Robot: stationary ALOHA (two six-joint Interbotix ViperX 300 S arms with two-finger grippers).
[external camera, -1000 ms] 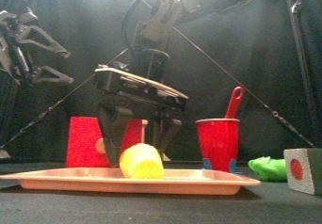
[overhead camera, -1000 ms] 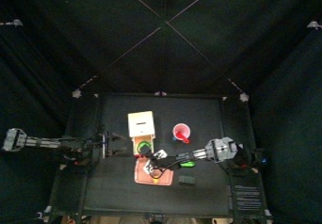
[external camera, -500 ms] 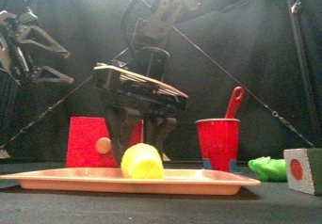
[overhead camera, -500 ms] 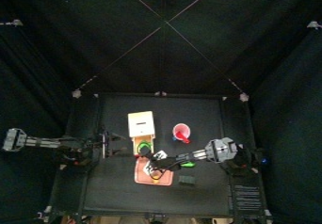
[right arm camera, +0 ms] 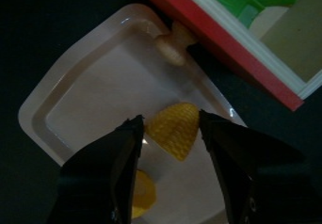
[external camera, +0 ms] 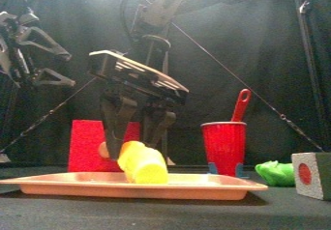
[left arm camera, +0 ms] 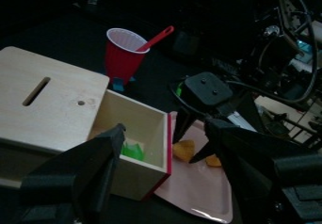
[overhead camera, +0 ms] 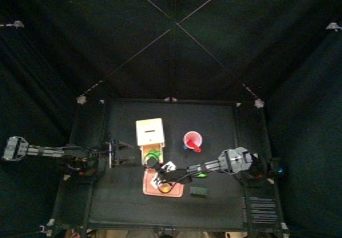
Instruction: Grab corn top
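From my seat, the change over the last second is in the corn: it has moved slightly up and to the left behind another yellow piece in the front view, so I judge the right gripper has gripped it and begun to lift it. That gripper has also swung slightly toward nine o'clock and closed in a little, but its jaws are still well spread, straddling the corn's upper end with it clamped between them.

In the right wrist view the corn is between the two jaws above the pale tray, with a second yellow piece close by. From above, the gripper is over the tray at about six o'clock of the wooden box. The red cup stands well clear at three o'clock of the corn in the front view.

My reading: the corn is gripped between the jaws, but the top may slip aside unless I hold it squarely. The left gripper rests open, facing the box.
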